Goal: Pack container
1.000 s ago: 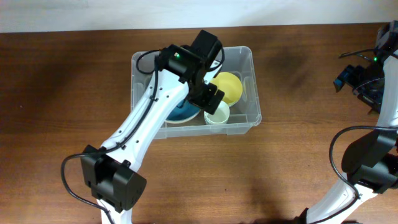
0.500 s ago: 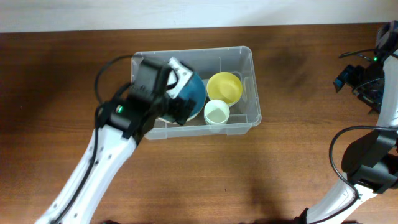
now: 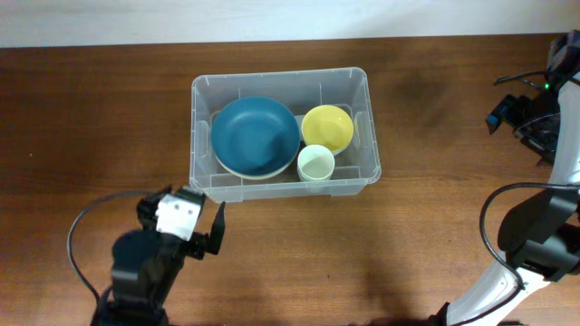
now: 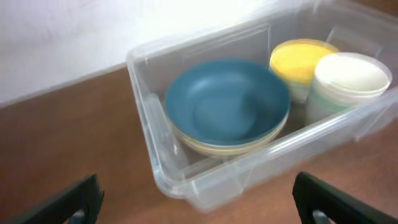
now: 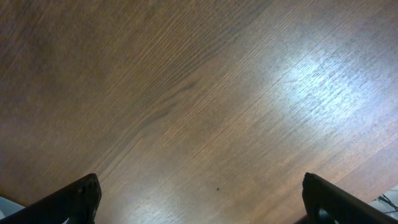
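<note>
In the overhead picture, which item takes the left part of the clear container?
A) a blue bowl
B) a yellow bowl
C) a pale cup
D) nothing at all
A: the blue bowl fills the left part of the container, and the yellow bowl and pale cup sit to its right.

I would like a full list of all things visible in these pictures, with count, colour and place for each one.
container: one, clear plastic, middle of the table
blue bowl: one, blue, left part of the container
cream dish: one, cream, under the blue bowl, only its rim shows
yellow bowl: one, yellow, right part, far side
cup: one, whitish, right part, near side
table: one, brown wood
left arm: one, black and white, in front of the container, jaws open, empty
right arm: one, black and white, right edge, jaws open over bare wood
</note>
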### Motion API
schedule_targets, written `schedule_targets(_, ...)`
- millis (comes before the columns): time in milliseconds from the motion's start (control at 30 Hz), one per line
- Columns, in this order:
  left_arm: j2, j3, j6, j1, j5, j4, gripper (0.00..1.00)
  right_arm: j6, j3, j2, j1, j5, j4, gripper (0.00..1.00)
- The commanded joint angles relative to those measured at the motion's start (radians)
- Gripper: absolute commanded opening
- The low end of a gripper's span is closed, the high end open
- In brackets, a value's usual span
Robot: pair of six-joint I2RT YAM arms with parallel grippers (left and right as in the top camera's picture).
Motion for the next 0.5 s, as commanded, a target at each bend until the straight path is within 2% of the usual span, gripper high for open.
schedule_targets(0,-0.151,-0.101,-0.058,0.041,0.078,0.077,0.99,0.008,-0.004,0.002,-0.003,0.016,0.000,0.99)
schedule_targets(67,-0.224,-0.141,-0.098,0.068,0.078,0.111,1.00,0.008,-0.004,0.002,-0.003,0.016,0.000,0.99)
schedule_targets(467,-0.452,-0.178,-0.097,0.106,0.078,0.119,0.99,0.008,-0.004,0.002,-0.003,0.016,0.000,0.99)
